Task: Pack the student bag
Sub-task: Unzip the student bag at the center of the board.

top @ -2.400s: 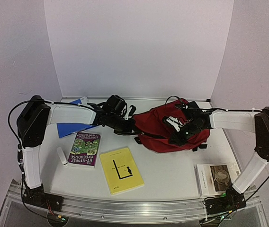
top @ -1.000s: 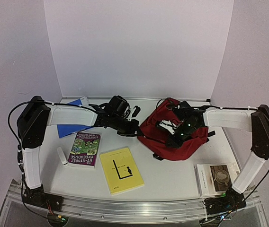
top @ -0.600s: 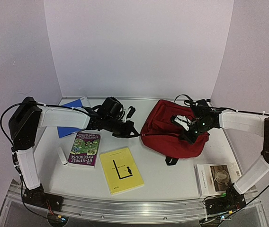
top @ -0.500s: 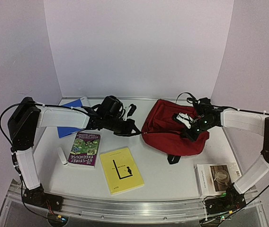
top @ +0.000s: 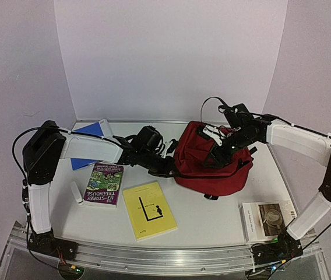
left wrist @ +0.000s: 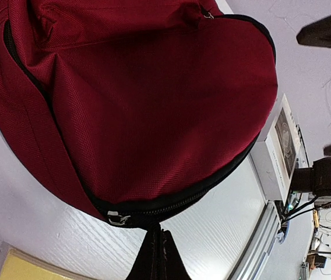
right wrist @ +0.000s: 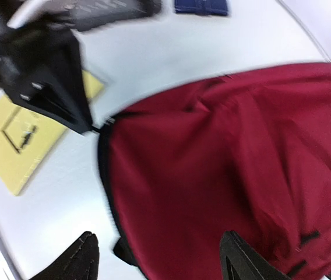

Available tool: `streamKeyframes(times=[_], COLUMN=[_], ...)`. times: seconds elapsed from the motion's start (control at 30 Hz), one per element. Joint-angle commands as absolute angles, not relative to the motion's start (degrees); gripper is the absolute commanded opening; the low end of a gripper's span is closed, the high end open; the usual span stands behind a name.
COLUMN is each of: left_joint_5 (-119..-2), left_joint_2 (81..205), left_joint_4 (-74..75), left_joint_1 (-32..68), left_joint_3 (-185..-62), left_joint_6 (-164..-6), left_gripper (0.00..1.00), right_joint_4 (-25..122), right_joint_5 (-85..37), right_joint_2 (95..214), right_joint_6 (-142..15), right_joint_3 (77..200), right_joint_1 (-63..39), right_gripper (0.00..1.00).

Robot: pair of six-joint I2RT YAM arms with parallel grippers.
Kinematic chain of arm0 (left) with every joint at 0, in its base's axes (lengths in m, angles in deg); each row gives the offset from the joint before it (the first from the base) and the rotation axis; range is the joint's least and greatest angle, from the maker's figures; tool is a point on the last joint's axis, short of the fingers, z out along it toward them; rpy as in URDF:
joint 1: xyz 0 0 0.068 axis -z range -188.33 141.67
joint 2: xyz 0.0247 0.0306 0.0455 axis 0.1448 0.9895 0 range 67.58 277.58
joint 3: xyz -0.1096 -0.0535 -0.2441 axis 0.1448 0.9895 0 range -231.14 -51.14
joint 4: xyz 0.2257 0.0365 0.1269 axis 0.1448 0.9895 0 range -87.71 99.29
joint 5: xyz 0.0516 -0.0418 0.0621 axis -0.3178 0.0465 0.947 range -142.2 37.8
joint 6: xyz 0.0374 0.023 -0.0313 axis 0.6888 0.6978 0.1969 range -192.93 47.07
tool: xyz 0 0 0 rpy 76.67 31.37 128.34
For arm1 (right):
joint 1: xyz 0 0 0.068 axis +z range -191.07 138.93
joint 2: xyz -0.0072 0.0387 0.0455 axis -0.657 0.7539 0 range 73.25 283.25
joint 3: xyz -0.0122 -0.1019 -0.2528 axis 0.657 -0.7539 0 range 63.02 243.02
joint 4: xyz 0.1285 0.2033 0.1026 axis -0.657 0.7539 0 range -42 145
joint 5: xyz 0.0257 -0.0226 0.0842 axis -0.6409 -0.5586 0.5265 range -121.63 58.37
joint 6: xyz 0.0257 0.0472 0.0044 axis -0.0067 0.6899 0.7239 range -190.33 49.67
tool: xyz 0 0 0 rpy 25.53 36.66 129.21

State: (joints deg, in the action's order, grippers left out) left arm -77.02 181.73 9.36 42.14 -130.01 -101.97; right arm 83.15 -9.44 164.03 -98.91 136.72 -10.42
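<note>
The student bag [top: 209,163] is a dark red fabric backpack, bunched up right of the table's middle. My left gripper [top: 170,168] is shut on the black zipper trim at the bag's left edge. In the left wrist view its fingers [left wrist: 157,256] pinch that trim just under the red bag [left wrist: 148,105]. My right gripper [top: 218,150] hangs open just over the top of the bag. In the right wrist view its gripper [right wrist: 162,259] spans the red fabric [right wrist: 224,163] with nothing held.
A yellow book [top: 149,210] lies in front of the bag, a purple book [top: 104,184] to its left beside a white stick [top: 77,192]. A blue folder [top: 87,149] lies at the back left. A white book [top: 267,220] sits at the front right.
My right gripper has let go of the bag, opened and lifted. My left gripper has moved right, still shut on the trim, and the bag has bunched up.
</note>
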Motion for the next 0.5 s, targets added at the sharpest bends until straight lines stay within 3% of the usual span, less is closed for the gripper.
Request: streamKeyframes(times=[0.0,0.3,0.47], left_joint_5=[-80.03,-80.78,-80.91], left_joint_2=[181.04,180.65,180.5], left_joint_4=[6.47,5.47,5.0], left_joint_1=[41.95,41.89,41.52], left_joint_3=[-132.02,-132.12,-131.96], left_joint_6=[-102.76,-103.85,-104.46], left_gripper=[0.0,0.0,0.0], right_joint_4=[81.99,74.21,73.04], right_joint_5=[-5.37,-5.39,-6.08], right_joint_2=[166.71,173.63,176.22], right_joint_6=[-93.16,-89.42,-88.83], right_joint_3=[138.59,136.11,135.56], right_joint_1=[-8.08,-4.82,-4.43], right_gripper=[0.7,0.66,0.42])
